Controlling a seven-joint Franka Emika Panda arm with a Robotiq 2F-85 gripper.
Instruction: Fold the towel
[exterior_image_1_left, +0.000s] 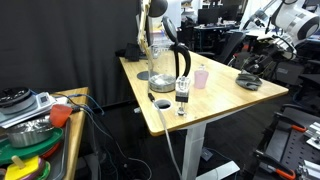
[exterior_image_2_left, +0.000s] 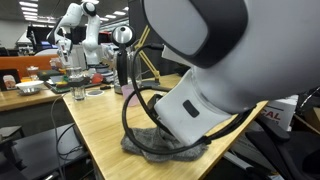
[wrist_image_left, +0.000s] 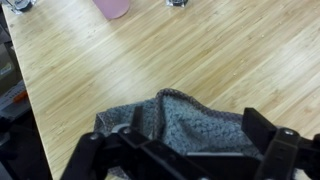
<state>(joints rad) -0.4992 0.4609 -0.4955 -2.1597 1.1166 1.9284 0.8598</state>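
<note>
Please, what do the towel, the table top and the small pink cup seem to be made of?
The towel: soft grey fabric, matte, probably knitted or terry; it shows a nubby texture, a hemmed edge and folds.
The table top: light wood, perhaps bamboo, smooth finish; narrow grain strips show.
The pink cup: possibly plastic; only its plain matte side shows.

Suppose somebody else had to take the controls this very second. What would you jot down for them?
Gripper: open, holding nothing, low over the towel.
Towel: lies rumpled near an edge of the table, well apart from the pink cup.
Done: one flap seems turned over, but no neat fold shows.
Left: probably grasp an edge, bring it across, then let go.
</note>
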